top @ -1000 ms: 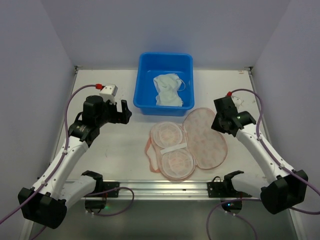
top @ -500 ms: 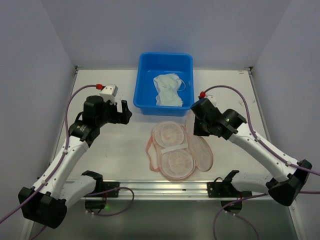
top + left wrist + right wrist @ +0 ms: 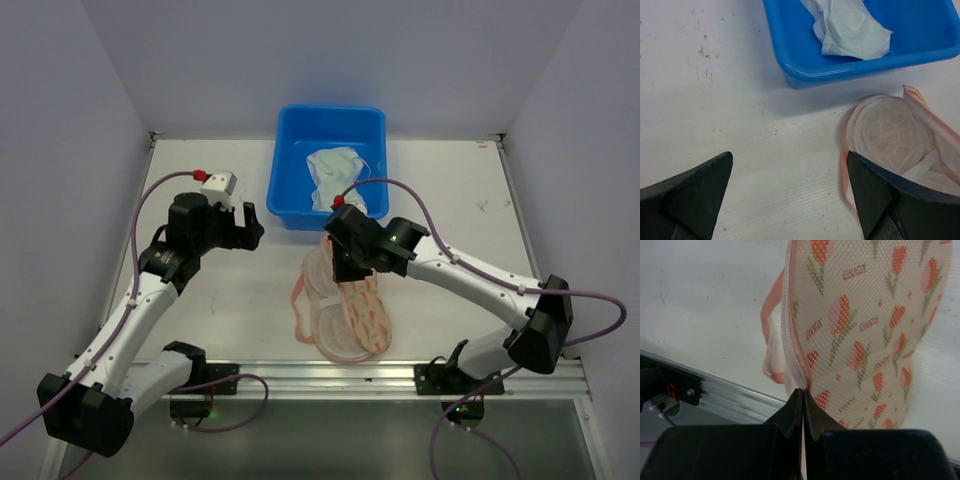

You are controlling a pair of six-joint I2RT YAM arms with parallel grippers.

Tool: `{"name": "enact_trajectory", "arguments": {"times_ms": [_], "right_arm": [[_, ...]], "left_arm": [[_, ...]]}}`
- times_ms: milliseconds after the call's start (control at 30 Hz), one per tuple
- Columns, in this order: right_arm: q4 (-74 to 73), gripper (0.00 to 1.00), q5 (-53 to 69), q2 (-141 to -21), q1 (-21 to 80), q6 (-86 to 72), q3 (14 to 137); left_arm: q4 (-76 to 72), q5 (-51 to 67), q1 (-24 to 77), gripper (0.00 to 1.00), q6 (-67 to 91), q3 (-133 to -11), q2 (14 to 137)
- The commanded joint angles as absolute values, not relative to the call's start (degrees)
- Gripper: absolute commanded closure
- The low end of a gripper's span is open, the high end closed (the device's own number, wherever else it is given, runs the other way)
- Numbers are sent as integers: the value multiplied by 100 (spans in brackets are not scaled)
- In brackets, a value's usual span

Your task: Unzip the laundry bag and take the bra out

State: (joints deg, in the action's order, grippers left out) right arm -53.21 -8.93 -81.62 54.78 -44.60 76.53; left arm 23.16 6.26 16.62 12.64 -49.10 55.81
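The laundry bag [image 3: 345, 310] lies on the table [image 3: 230, 290], just in front of the blue tub [image 3: 285, 205], and it is unzipped. Its lower half is flat and shows two round mesh pads with a white band across them, and nothing else inside as far as I can see. The printed upper half stands on its edge above the lower one, because my right gripper [image 3: 802, 399] has its fingers pressed together on the pink zipper edge of this half. The bra [image 3: 333, 168] is not in the bag. It lies crumpled inside the tub, apart from both my grippers. So I judge that both parts of the task are done, the opening and the taking out. What is left is, I think, only to let the cover go and take my arm back.

My left gripper [image 3: 789, 162] hangs over bare table to the left of the bag, with its fingers spread wide and holding nothing.

One second ago the printed half was lying open and flat to the right, and my right gripper was at its far right edge. Now the arm has swung to the left and carried this half up and over the pads. The left arm has not moved, and the bra is in the tub as before.
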Motion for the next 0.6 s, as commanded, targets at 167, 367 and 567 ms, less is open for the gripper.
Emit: {"name": "enact_trajectory", "arguments": {"times_ms": [167,367,567], "right_arm": [[-3517,91,578,-8815,5563,-4799,7506],[-3234,54,1142,-9211,5563,-4720,7611],[-3331,6,1020,-8896,5502,-4421,7813]], "left_arm": [[2057,677,1635,0,1151,-4843,5511],[2048,677,1635,0,1160,-4808,5502],[2039,607,1635,0,1169,-4799,5493]]}}
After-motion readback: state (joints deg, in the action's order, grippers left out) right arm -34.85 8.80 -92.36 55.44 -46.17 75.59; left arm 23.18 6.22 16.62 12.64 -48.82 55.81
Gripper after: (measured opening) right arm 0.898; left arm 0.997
